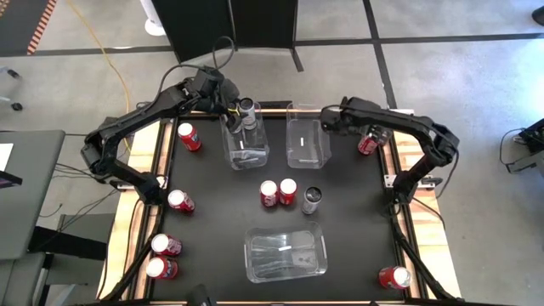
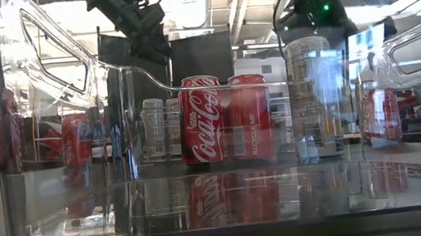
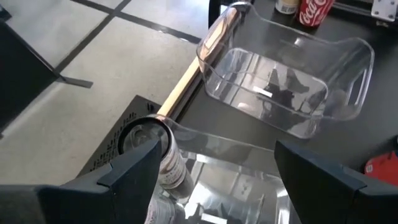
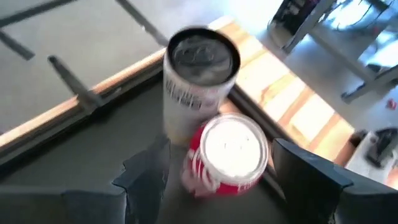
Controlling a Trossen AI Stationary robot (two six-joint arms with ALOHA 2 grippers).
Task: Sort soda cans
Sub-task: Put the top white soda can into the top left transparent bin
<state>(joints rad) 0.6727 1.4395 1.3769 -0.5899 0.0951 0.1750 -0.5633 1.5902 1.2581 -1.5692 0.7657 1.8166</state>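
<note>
If you count from above, you've got eight red cans (image 1: 189, 136) and three silver cans (image 1: 312, 201) across worktop (image 1: 357, 246) and three clear bins (image 1: 286, 252); left gripper (image 3: 214, 171) and right gripper (image 4: 217, 168) fingers apart, empty.

The right arm (image 1: 387, 123) hides most of two cans (image 1: 371, 140) (far corner)

Red cans (image 1: 279, 193), silver-grey can (image 1: 312, 201), clear bins (image 1: 286, 252), blk table (image 1: 357, 212)
</note>
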